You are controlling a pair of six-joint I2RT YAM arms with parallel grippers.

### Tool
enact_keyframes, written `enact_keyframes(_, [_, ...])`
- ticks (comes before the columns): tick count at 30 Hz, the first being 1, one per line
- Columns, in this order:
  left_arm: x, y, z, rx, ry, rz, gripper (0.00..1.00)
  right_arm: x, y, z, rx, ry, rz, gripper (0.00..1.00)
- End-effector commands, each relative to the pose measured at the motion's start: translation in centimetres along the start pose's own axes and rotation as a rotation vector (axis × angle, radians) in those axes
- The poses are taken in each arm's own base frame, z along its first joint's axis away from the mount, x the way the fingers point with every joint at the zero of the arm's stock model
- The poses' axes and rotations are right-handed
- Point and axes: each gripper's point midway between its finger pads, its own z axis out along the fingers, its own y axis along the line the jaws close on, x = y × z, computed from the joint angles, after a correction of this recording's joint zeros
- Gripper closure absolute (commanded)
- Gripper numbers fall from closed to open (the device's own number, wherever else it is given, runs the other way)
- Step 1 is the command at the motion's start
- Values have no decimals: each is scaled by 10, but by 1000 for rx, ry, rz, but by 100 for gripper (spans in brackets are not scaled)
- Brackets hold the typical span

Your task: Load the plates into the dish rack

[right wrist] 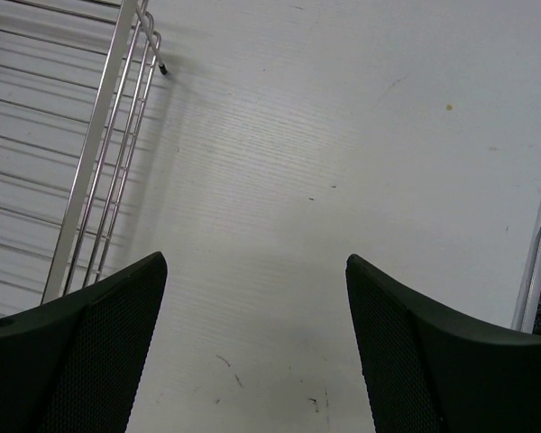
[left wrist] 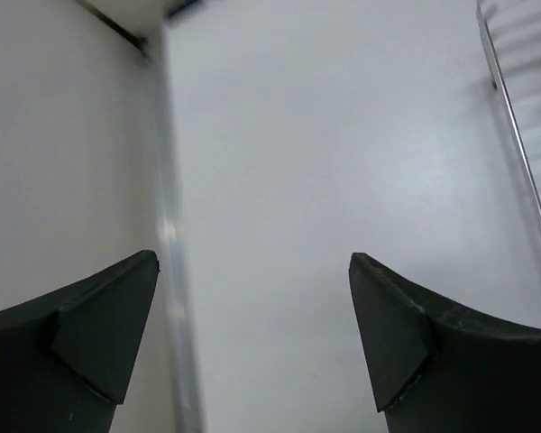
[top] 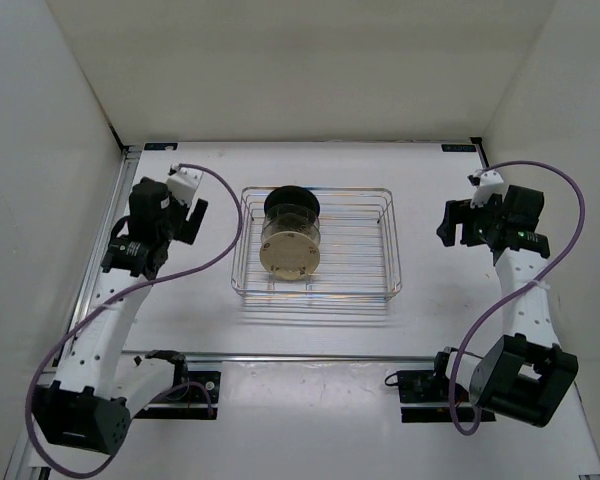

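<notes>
Both claws gape wide and empty: left gripper point(top: 185, 215) at frame left, right gripper point(top: 458, 222) at right, each apart from the dish rack point(top: 392, 262) at centre (long axis left-right). Cream plate point(top: 288, 257), clear plates point(top: 292, 225) and black plate point(top: 292, 197) stand on edge inside, facing frame bottom; an arm nudging the rim could topple them

top: overhead, far | wrists: close, downward | shared: dish rack point(top: 358, 250) rim

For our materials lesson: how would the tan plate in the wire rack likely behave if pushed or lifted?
The tan plate looks stiff, so it probably won't bend. Round and on edge in the rack, it may roll or tip once freed. Its smooth face could be slippery.
</notes>
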Motion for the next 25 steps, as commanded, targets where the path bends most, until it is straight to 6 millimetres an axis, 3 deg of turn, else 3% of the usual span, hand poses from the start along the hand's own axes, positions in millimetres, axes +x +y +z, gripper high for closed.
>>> enact_keyframes(1, [57,-46,16,186,149,-287,1,-20,-4,-9,16,-13,20,15])
enact_keyframes(3, [81,-54,19,223,219,-370,0,-18,-9,-10,42,10,27,14])
enact_keyframes(4, [94,-48,23,224,246,-426,0,-14,-14,-8,67,28,20,12])
enact_keyframes(6, [103,-61,22,310,262,-492,0,-14,-20,-7,95,38,21,9])
enact_keyframes(7, [112,-55,26,313,279,-537,0,-13,-24,-8,112,44,21,0])
enact_keyframes(10, [125,-57,31,378,300,-614,0,-3,-34,-4,167,73,35,0])
enact_keyframes(15, [127,-37,31,307,294,-619,0,10,-31,3,157,72,46,0])
enact_keyframes(25, [133,-28,28,260,302,-638,0,3,-28,1,145,37,34,0])
